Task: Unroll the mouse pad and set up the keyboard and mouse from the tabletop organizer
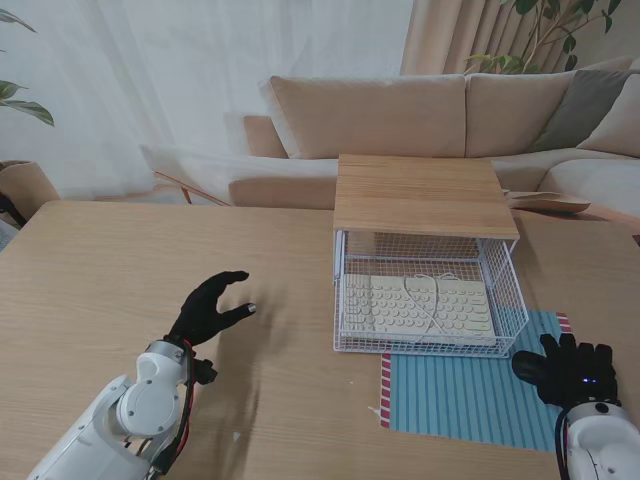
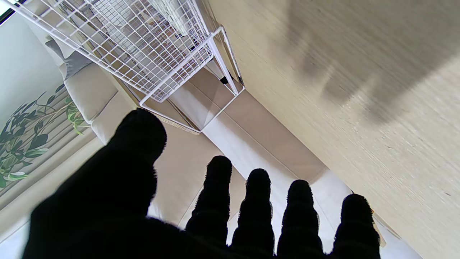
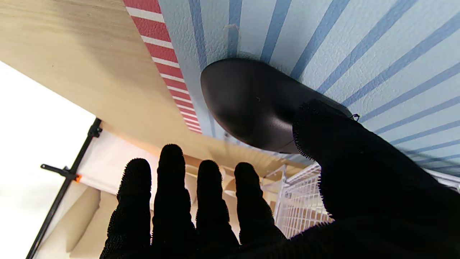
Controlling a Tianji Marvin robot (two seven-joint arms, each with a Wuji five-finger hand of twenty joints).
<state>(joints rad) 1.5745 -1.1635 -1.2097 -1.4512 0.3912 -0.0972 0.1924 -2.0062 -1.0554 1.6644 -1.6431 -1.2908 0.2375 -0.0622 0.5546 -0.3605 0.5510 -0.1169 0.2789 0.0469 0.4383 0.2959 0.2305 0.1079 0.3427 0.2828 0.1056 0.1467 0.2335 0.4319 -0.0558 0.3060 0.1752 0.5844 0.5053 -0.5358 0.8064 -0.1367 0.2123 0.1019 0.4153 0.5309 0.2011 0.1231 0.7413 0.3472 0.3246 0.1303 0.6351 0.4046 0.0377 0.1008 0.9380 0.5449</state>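
Blue striped pad (image 1: 470,395) lies flat, lower right of frame. Keyboard (image 1: 417,308) sits inside wire organizer (image 1: 510,300). Right hand (image 1: 570,368) covers black mouse (image 3: 251,104), fingers (image 3: 172,187) loosely spread. Left hand (image 1: 207,308) empty, fingers wide, over worktop (image 1: 100,290).

A beige sofa (image 1: 400,115) stands beyond the far edge of the wooden surface (image 1: 120,290). Pale curtains (image 1: 150,80) hang behind it. Leafy plants (image 1: 560,25) show at the far corners.

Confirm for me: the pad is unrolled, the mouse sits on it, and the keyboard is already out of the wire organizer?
Not quite. The keyboard is still inside the wire organizer, as the stand view shows. The pad is unrolled, and the mouse does sit on it.
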